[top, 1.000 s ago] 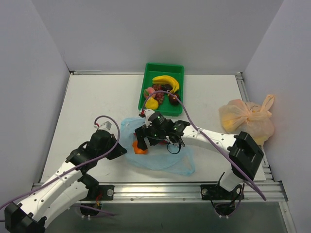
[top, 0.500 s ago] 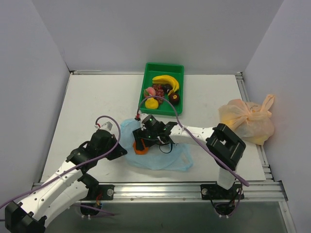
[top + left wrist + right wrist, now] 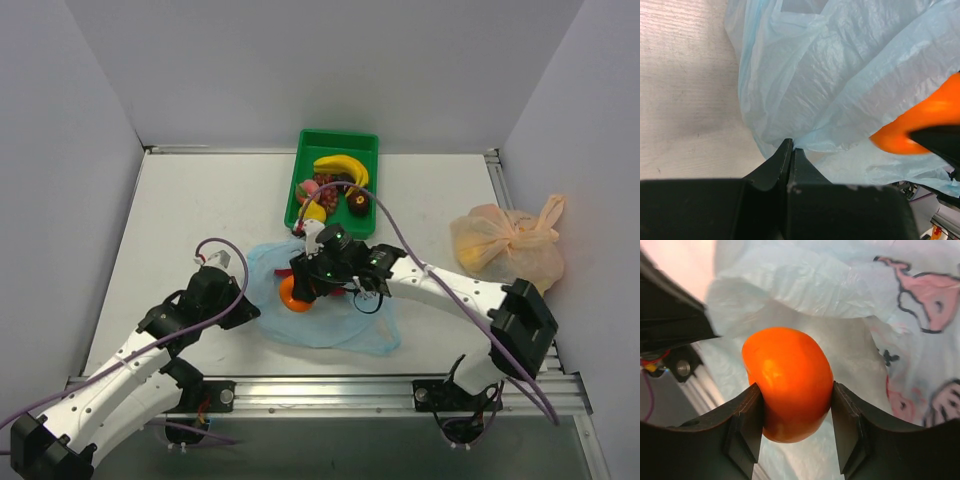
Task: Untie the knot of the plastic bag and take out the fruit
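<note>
Now my right fingers (image 3: 796, 402) are clenched on the orange (image 3: 787, 375), one pad pressed against each side of it. From the wrist view the fruit sits squarely between them, with the printed film of the plastic bag (image 3: 850, 285) crumpled behind it. From above, the orange shows at the left end of the bag, just beside the right wrist, and I cannot tell whether it is clear of the film or resting on it.

My left fingers (image 3: 791, 150) are pinched tight on a fold at the bag's near left edge, with thin blue film bunching out of the tips. The bag lies open and crumpled on the bench (image 3: 190, 210), between the two arms.

Beyond the bag, at the far side, stands the green tray (image 3: 297, 185), with the banana (image 3: 340, 166) and other small fruit inside. A pale orange bag (image 3: 505, 245), knotted at its top, sits well apart at the right edge of the bench.
</note>
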Motion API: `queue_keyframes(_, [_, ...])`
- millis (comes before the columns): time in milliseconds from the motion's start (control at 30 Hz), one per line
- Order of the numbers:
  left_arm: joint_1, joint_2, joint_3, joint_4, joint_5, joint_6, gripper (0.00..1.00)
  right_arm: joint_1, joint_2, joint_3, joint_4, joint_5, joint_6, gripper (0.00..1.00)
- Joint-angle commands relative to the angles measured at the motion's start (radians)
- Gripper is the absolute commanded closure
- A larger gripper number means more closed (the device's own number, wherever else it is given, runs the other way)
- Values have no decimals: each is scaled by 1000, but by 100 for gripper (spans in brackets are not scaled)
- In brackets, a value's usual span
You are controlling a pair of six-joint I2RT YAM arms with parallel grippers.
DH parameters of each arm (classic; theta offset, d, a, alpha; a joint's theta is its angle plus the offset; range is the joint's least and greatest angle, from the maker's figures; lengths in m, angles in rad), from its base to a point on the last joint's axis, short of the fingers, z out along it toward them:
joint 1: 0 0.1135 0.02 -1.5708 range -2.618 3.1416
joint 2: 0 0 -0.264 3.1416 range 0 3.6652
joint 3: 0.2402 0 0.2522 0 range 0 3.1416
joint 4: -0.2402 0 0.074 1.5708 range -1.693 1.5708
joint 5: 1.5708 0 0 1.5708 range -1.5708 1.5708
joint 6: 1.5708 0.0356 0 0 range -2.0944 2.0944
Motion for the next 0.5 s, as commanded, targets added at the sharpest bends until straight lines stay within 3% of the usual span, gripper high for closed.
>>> queue_keyframes(0, [7,1,58,3,-35,8,100,-62,-151,43,-99,-74,-71,96])
queue_keyframes(233, [7,12,61,2,-29,16,100,-297,-230,179,-122,-94,-118,94])
queue_keyframes(467, [7,15,69,3,-17,23,100,-477,75,406,-102,-5,-169,91])
